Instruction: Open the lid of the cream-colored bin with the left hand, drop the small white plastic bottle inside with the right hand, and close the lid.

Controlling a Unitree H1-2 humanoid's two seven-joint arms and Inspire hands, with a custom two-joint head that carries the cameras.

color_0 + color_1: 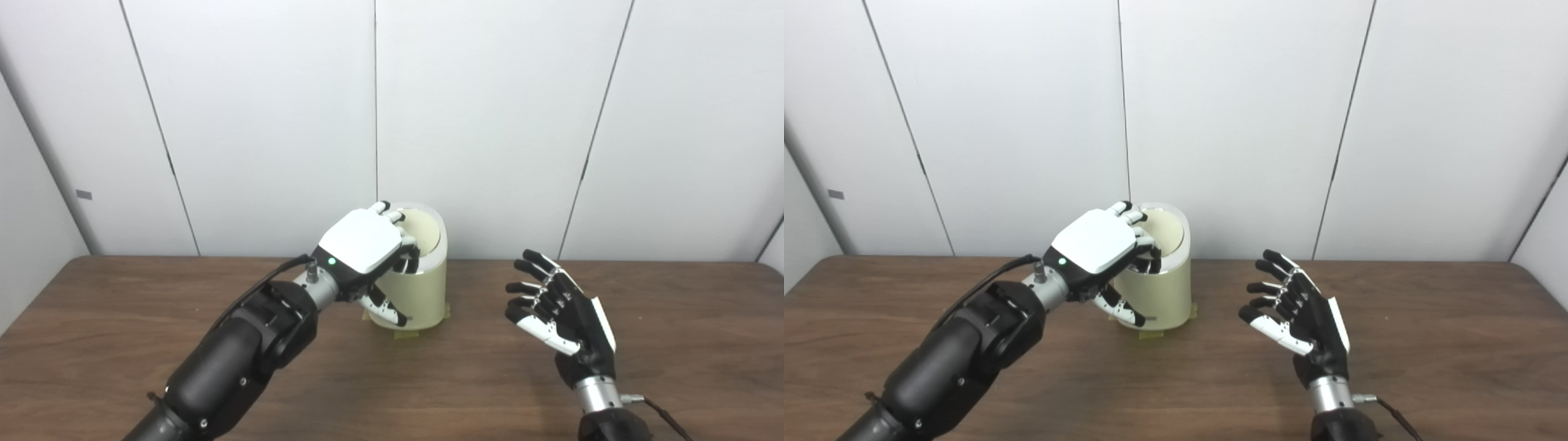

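Observation:
The cream-colored bin (422,294) stands at the back middle of the brown table (110,318). Its round lid (427,229) is tilted, with its cream face turned toward me. My left hand (364,245) sits on the bin's near top edge, fingers curled over the lid's rim and thumb down against the bin's front wall. My right hand (560,312) is open and empty, palm toward the bin, held above the table to the right of it and apart from it. No small white bottle shows in either view.
Yellow tape (407,334) holds the bin's base to the table. White wall panels (490,122) stand right behind the bin. A cable (664,416) runs from my right wrist.

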